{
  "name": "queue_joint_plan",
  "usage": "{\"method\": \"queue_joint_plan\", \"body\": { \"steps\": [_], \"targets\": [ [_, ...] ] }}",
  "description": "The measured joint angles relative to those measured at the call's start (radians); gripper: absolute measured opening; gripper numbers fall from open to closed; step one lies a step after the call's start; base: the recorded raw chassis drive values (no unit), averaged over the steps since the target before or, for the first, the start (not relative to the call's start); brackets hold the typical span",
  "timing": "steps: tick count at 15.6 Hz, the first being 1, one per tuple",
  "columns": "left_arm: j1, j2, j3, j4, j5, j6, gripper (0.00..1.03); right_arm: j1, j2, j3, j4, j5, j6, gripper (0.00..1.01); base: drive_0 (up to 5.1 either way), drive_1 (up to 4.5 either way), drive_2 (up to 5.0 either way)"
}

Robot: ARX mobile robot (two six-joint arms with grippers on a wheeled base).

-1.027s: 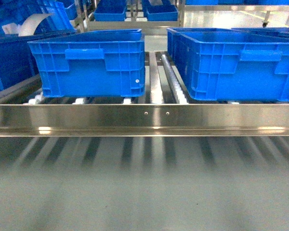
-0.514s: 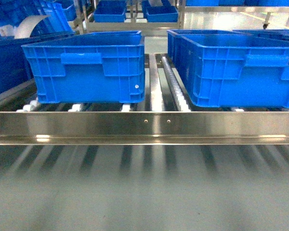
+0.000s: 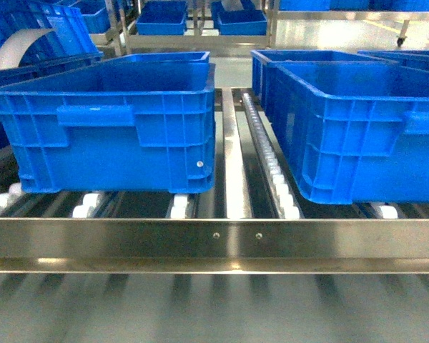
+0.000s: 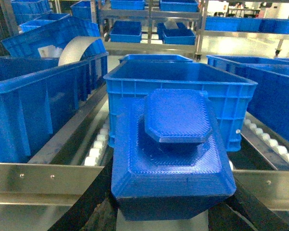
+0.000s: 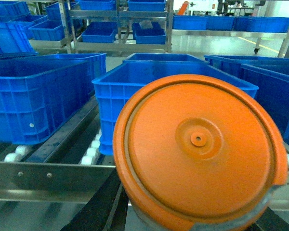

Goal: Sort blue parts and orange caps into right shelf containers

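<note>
- carry-and-approach step, by my read; left end effector [image 4: 171, 219] clamped on a bright blue ridged plastic part with a raised octagonal top [image 4: 171, 154], dark fingers [image 4: 89, 207] showing either side of it at the bottom edge of the left wrist view; fingertips themselves hidden under the part
- right end effector [image 5: 197, 224] clamped on a round smooth orange plastic cap with a small centre dimple [image 5: 198, 149]; cap fills most of the right wrist view, so the pads are hidden; grip judged from the cap sitting fixed at the wrist; neither arm shows in the head view
- nearest edge: shiny stainless steel front rail of the shelf [image 3: 214, 243], running full width across the head view; both held pieces sit on the near side of it, not yet over any crate
- just behind the rail, rows of small white rollers [image 3: 177, 207]; between the two crates a bare steel centre strip [image 3: 232, 164], open lane but nothing to drop into
- left large bright blue ribbed plastic crate [image 3: 111, 139] and right large bright blue ribbed plastic crate [image 3: 357, 136] both stand on the rollers, well apart, thick rims up; interiors look open
- next move calls for lifting each piece above rail and near rim, then reaching in over a crate before letting go; rims are the snag risk; crates on rollers may shift if bumped
- which piece goes in which crate: cannot tell
- far back: more blue crates on steel racks [image 3: 161, 18]; out of reach, no obstruction
</note>
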Motion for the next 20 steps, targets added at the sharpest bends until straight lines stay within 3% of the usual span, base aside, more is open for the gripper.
{"method": "queue_joint_plan", "body": {
  "steps": [12,20],
  "targets": [
    [0.0,0.0,0.0,-0.006,0.0,0.0,0.42,0.0,0.001,0.0,-0.005,0.0,0.0,0.42,-0.1,4.01,-4.2],
    [0.0,0.0,0.0,-0.001,0.0,0.0,0.42,0.0,0.0,0.0,0.0,0.0,0.0,0.42,0.0,0.0,0.0]
  ]
}}
